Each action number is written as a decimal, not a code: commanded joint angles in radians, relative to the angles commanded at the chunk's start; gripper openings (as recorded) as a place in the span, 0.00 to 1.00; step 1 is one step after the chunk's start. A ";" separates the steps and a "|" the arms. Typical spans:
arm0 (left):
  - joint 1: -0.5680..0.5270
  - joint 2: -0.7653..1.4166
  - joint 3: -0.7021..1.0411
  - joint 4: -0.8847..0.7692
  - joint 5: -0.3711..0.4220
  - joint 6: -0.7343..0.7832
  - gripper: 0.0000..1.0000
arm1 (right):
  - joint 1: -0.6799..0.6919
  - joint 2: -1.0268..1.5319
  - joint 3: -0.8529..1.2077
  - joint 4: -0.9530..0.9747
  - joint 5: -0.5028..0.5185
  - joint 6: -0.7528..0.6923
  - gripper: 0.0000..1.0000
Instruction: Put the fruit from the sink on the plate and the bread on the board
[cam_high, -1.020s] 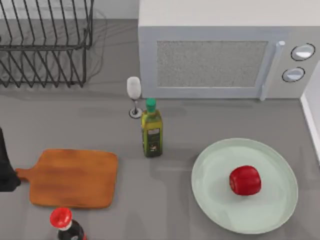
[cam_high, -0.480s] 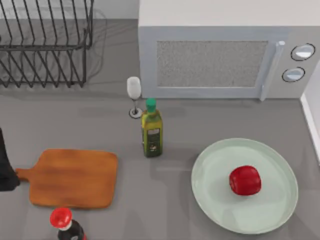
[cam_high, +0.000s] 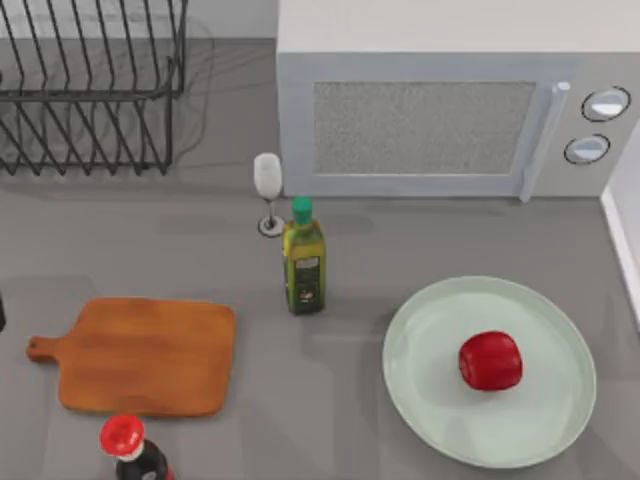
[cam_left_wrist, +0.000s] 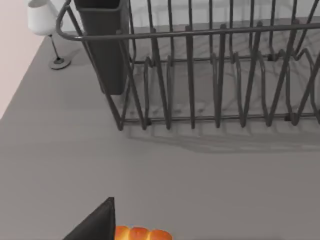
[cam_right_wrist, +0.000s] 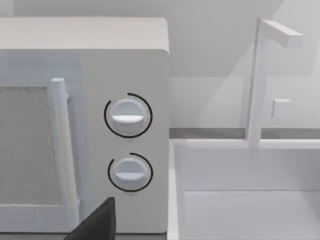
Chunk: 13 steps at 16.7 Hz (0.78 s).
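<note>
Currently fruit (cam_high: 490, 360) sits on plate (cam_high: 430, 400), right side of bench (cam_high: 350, 270); board (cam_high: 140, 355) bare at left. Bread (cam_left_wrist: 142, 233) by left gripper, grip state unclear; right gripper likewise.

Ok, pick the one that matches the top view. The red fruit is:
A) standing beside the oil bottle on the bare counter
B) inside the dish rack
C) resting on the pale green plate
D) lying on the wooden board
C: the fruit sits on the plate, about at its centre, while the board at the table's left lies bare.
</note>
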 joint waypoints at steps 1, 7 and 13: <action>0.012 0.104 0.069 -0.053 0.001 0.019 1.00 | 0.000 0.000 0.000 0.000 0.000 0.000 1.00; 0.087 0.787 0.488 -0.390 0.002 0.138 1.00 | 0.000 0.000 0.000 0.000 0.000 0.000 1.00; 0.147 1.272 0.843 -0.649 0.002 0.236 1.00 | 0.000 0.000 0.000 0.000 0.000 0.000 1.00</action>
